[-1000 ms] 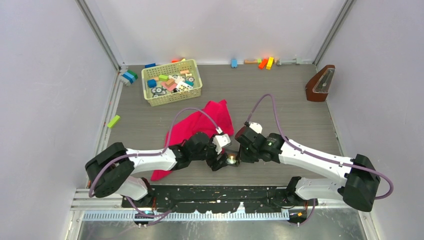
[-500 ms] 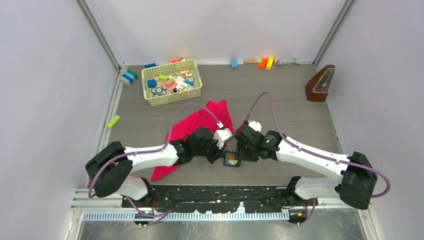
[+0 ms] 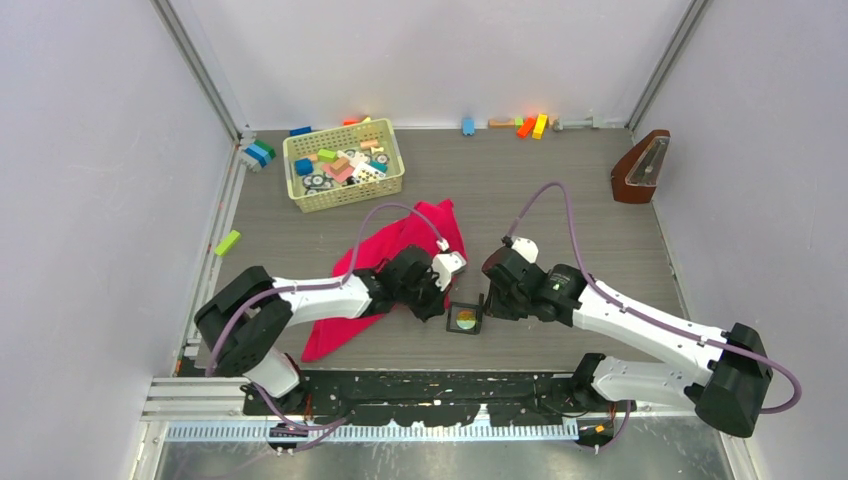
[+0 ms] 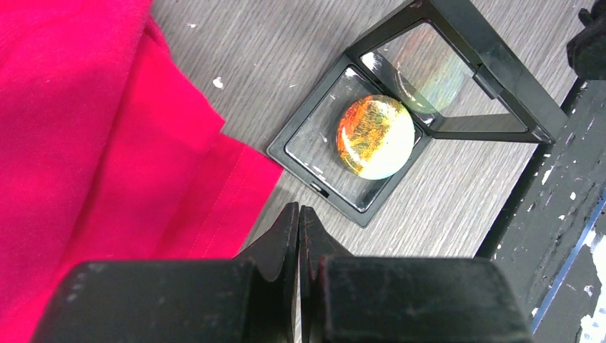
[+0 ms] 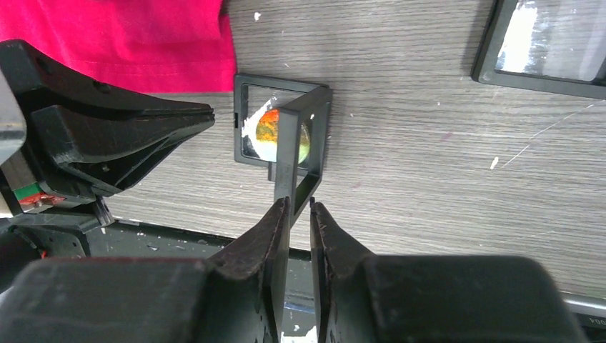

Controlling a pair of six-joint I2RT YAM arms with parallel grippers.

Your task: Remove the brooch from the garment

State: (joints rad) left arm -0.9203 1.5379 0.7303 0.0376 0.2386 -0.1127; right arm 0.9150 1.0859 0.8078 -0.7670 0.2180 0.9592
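The brooch [image 3: 465, 320] [image 4: 375, 138] [image 5: 265, 133], round with orange, green and pale tints, lies inside an open black square case [image 3: 453, 329] [image 4: 318, 189] on the table, just right of the crimson garment [image 3: 400, 245] [image 4: 93, 128] [image 5: 121, 36]. My left gripper [image 3: 438, 306] [image 4: 299, 209] is shut and holds nothing. It hovers at the garment's hem, a little short of the case. The case lid [image 4: 493, 78] [image 5: 289, 157] stands upright. My right gripper [image 3: 487, 305] [image 5: 300, 204] is slightly open by its edge, not holding it.
A yellow basket [image 3: 350, 198] of toy blocks sits behind the garment. Loose blocks [image 3: 530, 125] line the back wall and a green block [image 3: 227, 242] lies at the left. A brown wedge-shaped object [image 3: 640, 165] stands far right. Another black tray [image 5: 550, 43] lies nearby.
My left gripper shut and lowered slightly beside the case, and the brooch now lies uncovered in it. The right gripper shifted slightly right, its jaws widening slightly by the lid.
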